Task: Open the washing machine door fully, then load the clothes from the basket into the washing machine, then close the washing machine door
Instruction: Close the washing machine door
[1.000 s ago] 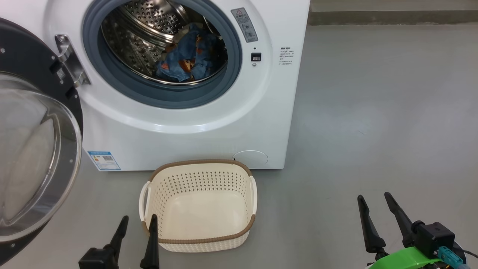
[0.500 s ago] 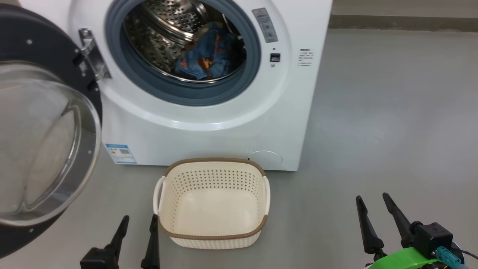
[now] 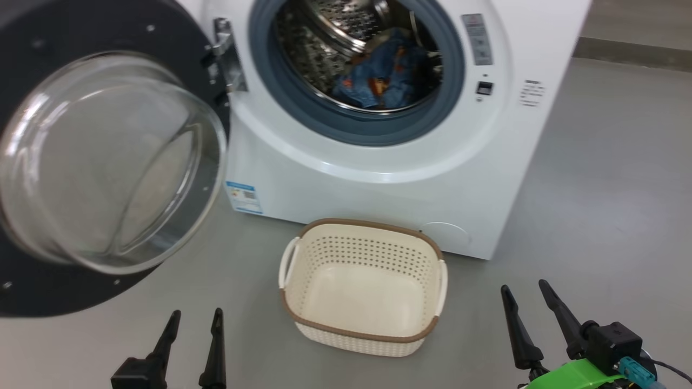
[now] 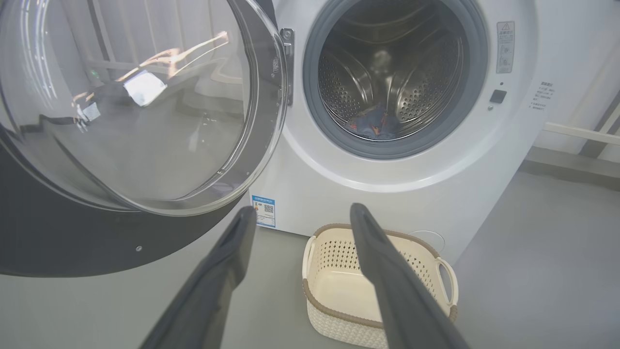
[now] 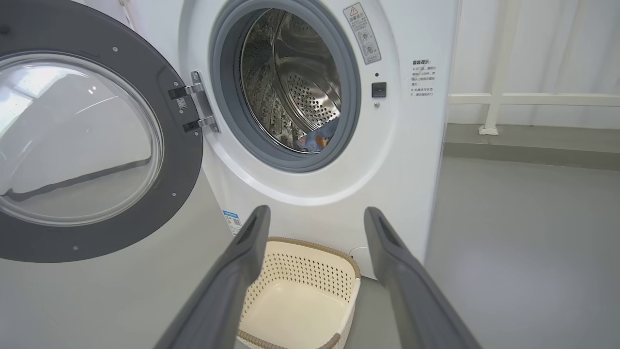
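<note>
Grey floor (image 3: 605, 205) under everything. I saw the door (image 3: 81, 24) hanging wide at left, glass bowl (image 3: 108, 162) bulging out near my left claw (image 3: 197, 311), spread and empty; raising that arm carelessly could strike it. Blue bear-print clothes (image 3: 378, 81) lay inside the washer (image 3: 378, 183), basket (image 3: 351, 343) empty below. Right claw (image 3: 523, 284) spread, empty too.

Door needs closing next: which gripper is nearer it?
The left gripper, low left in the head view, just under the door; the right gripper sits beyond the basket, farther away.
</note>
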You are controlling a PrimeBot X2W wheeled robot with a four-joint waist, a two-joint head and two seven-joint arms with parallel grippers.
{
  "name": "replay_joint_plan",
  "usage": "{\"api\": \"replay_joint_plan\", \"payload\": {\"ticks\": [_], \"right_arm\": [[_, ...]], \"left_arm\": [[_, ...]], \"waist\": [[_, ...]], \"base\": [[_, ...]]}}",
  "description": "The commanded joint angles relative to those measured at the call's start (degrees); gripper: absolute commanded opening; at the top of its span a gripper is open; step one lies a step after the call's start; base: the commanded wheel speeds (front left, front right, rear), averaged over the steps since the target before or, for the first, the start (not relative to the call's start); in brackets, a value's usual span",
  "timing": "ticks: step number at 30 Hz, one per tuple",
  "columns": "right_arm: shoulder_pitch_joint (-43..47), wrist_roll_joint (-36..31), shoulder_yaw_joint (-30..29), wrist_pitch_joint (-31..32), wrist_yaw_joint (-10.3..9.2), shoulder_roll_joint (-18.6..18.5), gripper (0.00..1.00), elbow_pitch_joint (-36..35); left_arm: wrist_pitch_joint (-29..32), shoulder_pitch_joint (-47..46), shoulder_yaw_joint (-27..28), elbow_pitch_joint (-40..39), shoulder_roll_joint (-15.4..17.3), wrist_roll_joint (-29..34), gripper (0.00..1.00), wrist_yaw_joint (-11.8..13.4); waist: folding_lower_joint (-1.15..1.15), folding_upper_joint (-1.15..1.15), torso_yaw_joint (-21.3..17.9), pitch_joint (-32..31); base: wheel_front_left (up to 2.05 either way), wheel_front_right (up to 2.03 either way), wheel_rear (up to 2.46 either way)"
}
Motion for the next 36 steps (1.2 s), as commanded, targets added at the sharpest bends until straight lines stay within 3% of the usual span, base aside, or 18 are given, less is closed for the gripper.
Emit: {"api": "replay_joint_plan", "payload": {"ticks": [1, 11, 36], "right_arm": [[-1.2, 0.7, 1.9, -0.3, 0.09, -0.2, 1.0, -1.5], [-0.7, 2.7, 3.6, -0.3, 0.09, -0.2, 1.0, -1.4], [-5.6, 2.5, 8.5, -0.3, 0.09, -0.2, 1.0, 1.4]], "left_arm": [[-0.4, -0.5, 2.1, -1.6, 0.3, 0.8, 1.0, -0.1], [-0.4, 0.2, 3.4, -1.5, 0.3, 2.0, 1.0, -0.8], [-0.4, 2.8, 7.2, -6.1, 0.3, 0.9, 1.0, 0.9]], "waist": [[0.0, 0.0, 4.5, 0.0], [0.0, 0.0, 11.4, -1.8], [0.0, 0.0, 12.6, -0.2]], "base": [[0.0, 0.0, 0.0], [0.0, 0.0, 0.0], [0.0, 0.0, 0.0]]}}
